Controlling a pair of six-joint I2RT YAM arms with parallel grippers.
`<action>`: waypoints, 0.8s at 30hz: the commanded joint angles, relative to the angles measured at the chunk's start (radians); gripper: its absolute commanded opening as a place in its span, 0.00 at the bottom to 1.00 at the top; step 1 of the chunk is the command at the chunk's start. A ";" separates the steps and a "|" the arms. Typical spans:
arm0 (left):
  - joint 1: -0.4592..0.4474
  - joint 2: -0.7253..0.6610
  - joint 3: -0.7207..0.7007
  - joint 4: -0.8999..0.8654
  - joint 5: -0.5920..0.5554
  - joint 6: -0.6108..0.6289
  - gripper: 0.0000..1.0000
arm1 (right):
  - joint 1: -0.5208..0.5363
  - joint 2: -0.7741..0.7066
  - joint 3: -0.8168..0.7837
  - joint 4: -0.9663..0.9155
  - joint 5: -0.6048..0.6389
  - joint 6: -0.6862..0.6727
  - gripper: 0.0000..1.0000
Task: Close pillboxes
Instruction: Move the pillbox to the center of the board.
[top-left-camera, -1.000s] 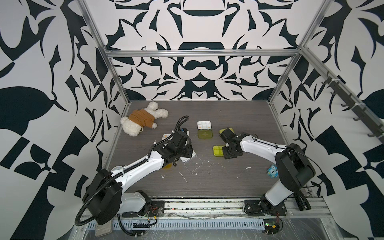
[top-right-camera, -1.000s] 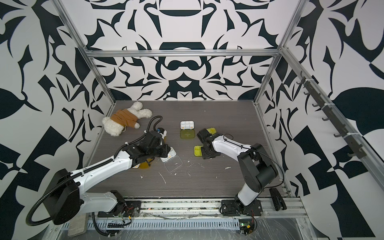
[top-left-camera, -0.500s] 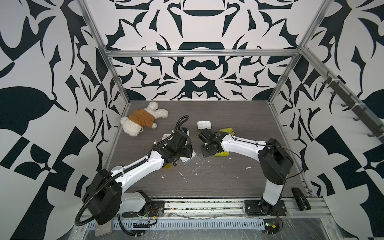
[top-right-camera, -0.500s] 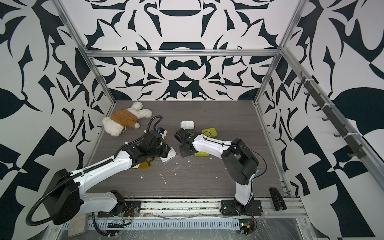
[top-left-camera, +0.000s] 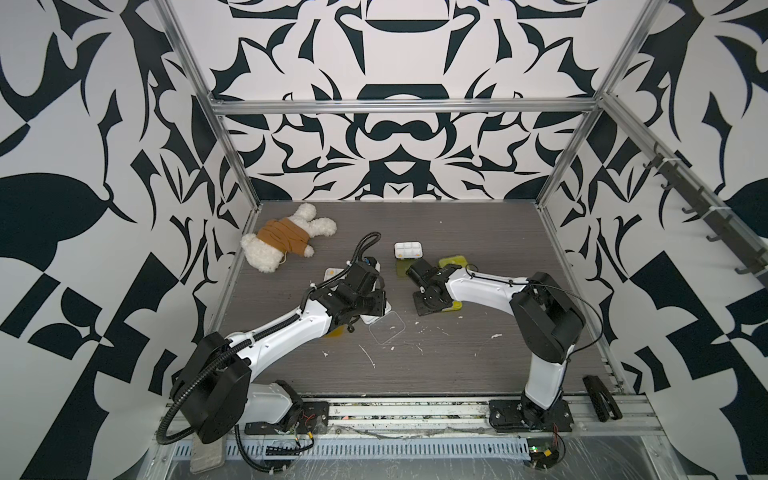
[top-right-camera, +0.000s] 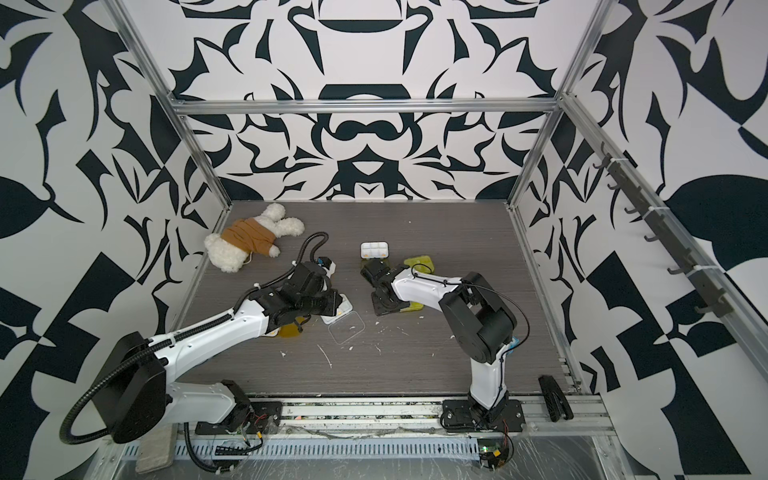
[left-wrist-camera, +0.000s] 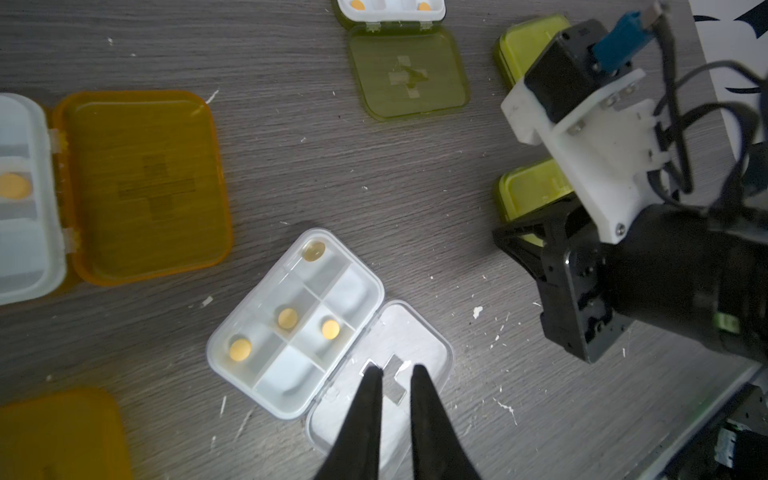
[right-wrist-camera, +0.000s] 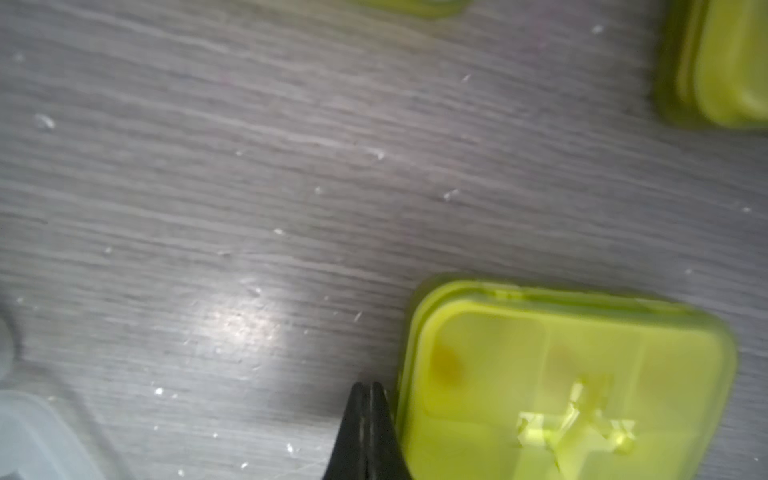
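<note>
Now we are pushing a yellow-green pillbox aside with our right gripper, while the clear pillbox (left-wrist-camera: 295, 324) is lying open on the bench (left-wrist-camera: 332, 166) near our left arm, its lid (left-wrist-camera: 424, 353) folded out flat. Our left gripper (left-wrist-camera: 395, 370) is hanging over this lid with the jaws only a little apart and nothing between them. Our right gripper (right-wrist-camera: 365, 388) is pressed fully together, empty, just beside this closed yellow-green pillbox (right-wrist-camera: 561, 374). We are worrying that the flat, smooth lid will give no edge to catch, so the tips may push the light box away and shake the pills (left-wrist-camera: 330, 328) out.
</note>
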 joint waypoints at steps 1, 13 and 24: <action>0.004 0.003 0.034 0.008 0.011 -0.009 0.18 | -0.031 -0.052 -0.039 -0.003 0.031 -0.013 0.01; 0.002 0.021 0.038 0.021 0.026 -0.018 0.18 | -0.141 -0.072 -0.054 0.018 0.022 -0.050 0.01; 0.003 0.029 0.061 -0.003 0.008 0.006 0.18 | -0.165 -0.117 -0.035 -0.022 0.006 -0.084 0.02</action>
